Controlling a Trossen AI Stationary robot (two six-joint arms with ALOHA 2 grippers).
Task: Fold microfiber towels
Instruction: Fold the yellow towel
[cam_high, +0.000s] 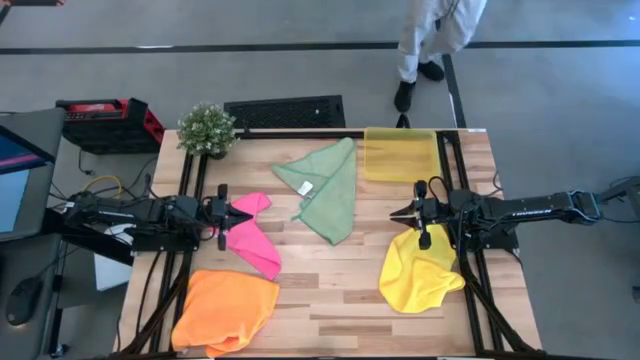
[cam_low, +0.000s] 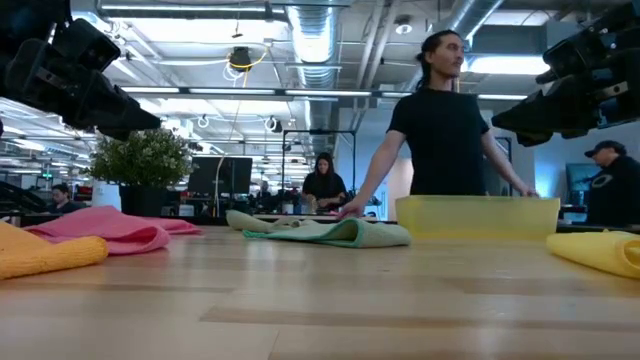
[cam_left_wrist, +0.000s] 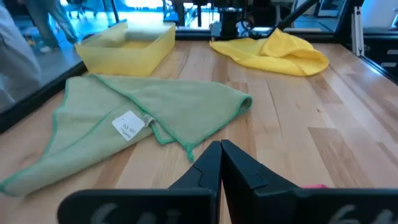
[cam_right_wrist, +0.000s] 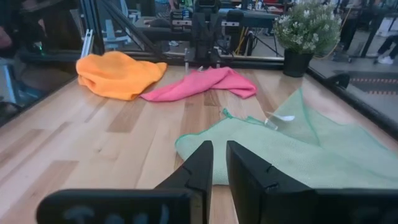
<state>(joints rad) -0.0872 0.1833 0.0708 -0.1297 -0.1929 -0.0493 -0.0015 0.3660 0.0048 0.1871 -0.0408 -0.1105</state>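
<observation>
Four towels lie crumpled on the table. The pale green towel (cam_high: 325, 188) lies at the far middle, its white label up (cam_left_wrist: 127, 124). The hot pink towel (cam_high: 250, 238) lies at the left, the orange towel (cam_high: 225, 310) at the near left, the bright yellow towel (cam_high: 420, 270) at the near right. My left gripper (cam_high: 247, 213) hovers shut above the pink towel's far part, pointing right. My right gripper (cam_high: 395, 213) hovers slightly open left of the yellow towel, pointing left at the green towel. Both are empty and raised above the table.
A translucent yellow tray (cam_high: 399, 153) stands at the far right of the table. A potted plant (cam_high: 207, 128) stands at the far left corner. A person (cam_low: 440, 130) stands behind the table's far edge. Bare wood lies in the near middle.
</observation>
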